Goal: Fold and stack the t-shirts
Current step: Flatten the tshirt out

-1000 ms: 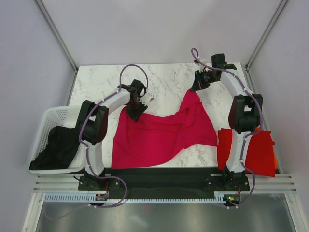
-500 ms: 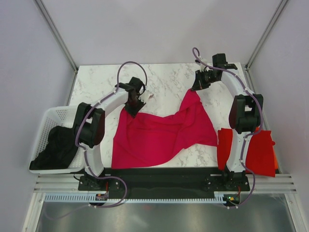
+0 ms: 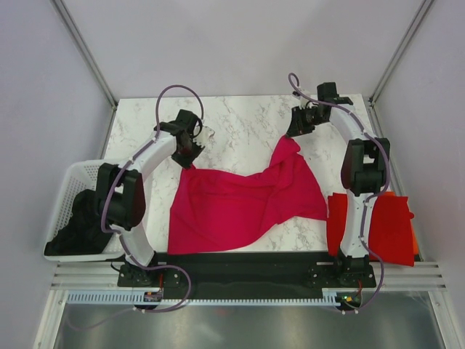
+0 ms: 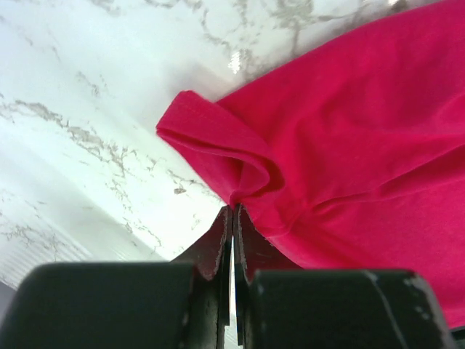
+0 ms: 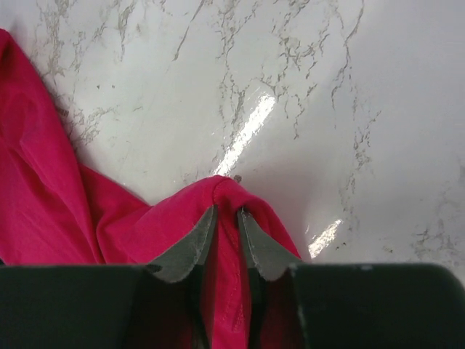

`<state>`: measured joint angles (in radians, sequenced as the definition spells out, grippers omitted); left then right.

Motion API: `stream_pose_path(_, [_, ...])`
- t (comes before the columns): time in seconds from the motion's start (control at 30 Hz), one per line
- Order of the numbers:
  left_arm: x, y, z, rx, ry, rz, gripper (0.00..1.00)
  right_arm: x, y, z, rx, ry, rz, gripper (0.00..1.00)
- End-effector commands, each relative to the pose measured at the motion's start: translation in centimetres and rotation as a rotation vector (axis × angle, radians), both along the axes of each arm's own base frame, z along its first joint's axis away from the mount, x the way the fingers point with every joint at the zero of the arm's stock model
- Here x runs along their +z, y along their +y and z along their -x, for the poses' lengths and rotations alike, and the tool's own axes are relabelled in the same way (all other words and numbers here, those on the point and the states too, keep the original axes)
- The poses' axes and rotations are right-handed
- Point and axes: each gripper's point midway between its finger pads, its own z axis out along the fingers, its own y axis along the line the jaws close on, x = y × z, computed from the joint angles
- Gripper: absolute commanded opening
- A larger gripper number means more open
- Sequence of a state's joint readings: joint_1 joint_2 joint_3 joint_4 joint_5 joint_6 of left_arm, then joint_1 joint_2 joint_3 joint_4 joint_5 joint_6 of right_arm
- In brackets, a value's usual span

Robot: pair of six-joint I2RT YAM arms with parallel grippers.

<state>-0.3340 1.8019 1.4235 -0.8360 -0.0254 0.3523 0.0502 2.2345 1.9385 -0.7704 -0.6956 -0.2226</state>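
Cloth spans the gap between the two arms: the crimson-pink t-shirt [image 3: 240,207] lies on the bench [image 3: 247,120] with its long axis running left to right, and most of it sits on the near side of both hands. Each arm has one far corner, so neither is nearer to the whole shirt. The left hand [image 4: 232,211] is at the far-left corner. Its fingers are pressed together on a small fold of the hem, and the cloth bunches just beyond the tips. The right hand [image 5: 225,211] is at the far-right peak with its fingers a little apart on either side of a raised ridge of the same shirt. Whether they press that ridge cannot be told. A folded bright red shirt [image 3: 396,229] lies right beside the crimson-pink one, by the right arm's base.
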Motion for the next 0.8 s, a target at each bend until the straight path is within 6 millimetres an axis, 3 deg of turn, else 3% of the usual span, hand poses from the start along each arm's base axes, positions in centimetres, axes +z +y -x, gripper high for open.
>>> stream_pose_path(0.0, [0.7, 1.0, -0.7, -0.008, -0.043, -0.023, 0.02, 2.5, -1.7, -1.4, -0.059, -0.064, 0.009, 0.29])
stream_pose_path(0.1, [0.6, 1.4, -0.6, 0.0, -0.042, -0.025, 0.02, 2.9, -4.5, -0.4, -0.122, -0.03, -0.015, 0.36])
stream_pose_path(0.23, [0.5, 1.8, -0.5, 0.005, -0.041, -0.032, 0.02, 1.1, -7.4, 3.0, -0.176, 0.091, -0.053, 0.36])
stream_pose_path(0.37, [0.4, 1.8, -0.4, 0.001, -0.037, -0.035, 0.02, -0.1, -7.8, 7.1, -0.142, 0.204, -0.079, 0.35])
stream_pose_path(0.47, [0.4, 1.7, -0.6, 0.002, -0.038, -0.033, 0.02, -1.5, -7.1, 9.0, -0.101, 0.276, -0.109, 0.32])
stream_pose_path(0.77, [0.3, 1.9, -0.4, 0.002, -0.033, -0.039, 0.02, -2.8, -6.3, 8.5, -0.08, 0.316, -0.13, 0.32])
